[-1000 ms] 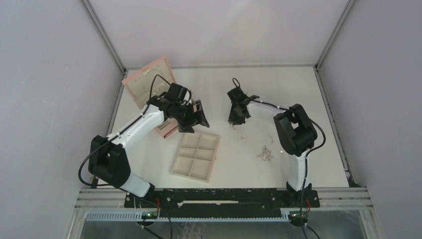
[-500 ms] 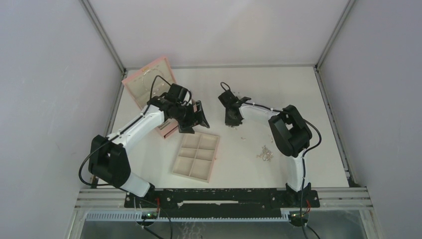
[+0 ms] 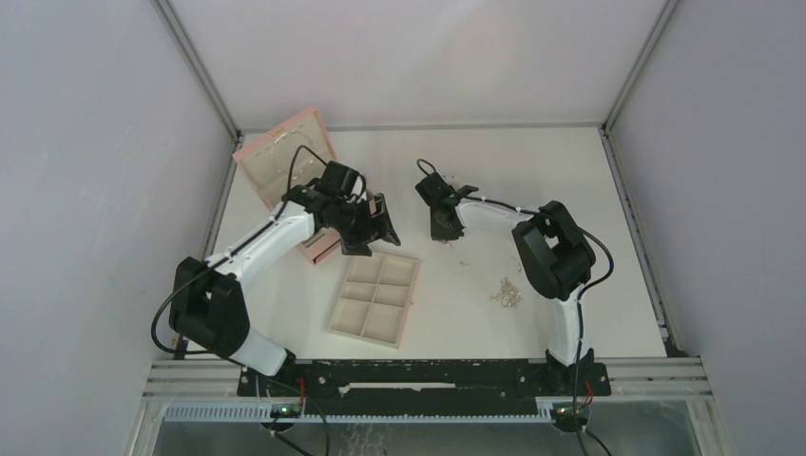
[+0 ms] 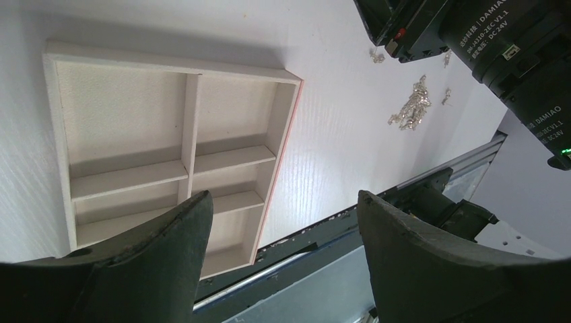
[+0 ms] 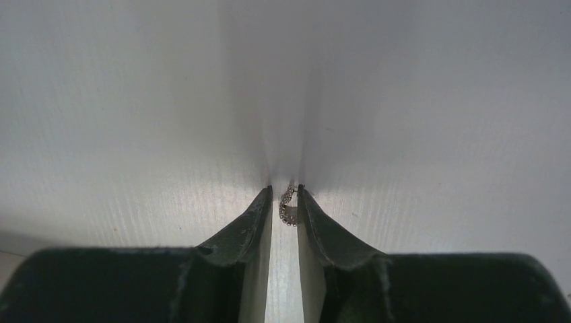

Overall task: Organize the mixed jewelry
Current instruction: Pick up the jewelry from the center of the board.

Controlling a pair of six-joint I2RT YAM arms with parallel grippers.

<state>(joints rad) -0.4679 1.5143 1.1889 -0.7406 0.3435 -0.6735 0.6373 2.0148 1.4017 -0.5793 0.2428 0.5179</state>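
Jewelry piece [image 5: 288, 207] tiny, half hidden, type unclear, on the table between right fingers [image 5: 252, 225], not yet gripped; left fingers [image 4: 168, 256] wide apart over tray [image 4: 168, 64].

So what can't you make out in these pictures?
Right wrist view: silver piece between the right gripper's fingers, too small to name.
Top view: that gripper hides it; the pile is too small to sort.
Left wrist view: left gripper covers one end of the tray.

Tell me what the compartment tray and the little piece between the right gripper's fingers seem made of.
The six-compartment tray: matte beige, likely fabric-covered board; soft dull surface, pink outer edge. The curved piece, between the right gripper's fingers: silvery metal, beaded, glinting; perhaps stone-set.
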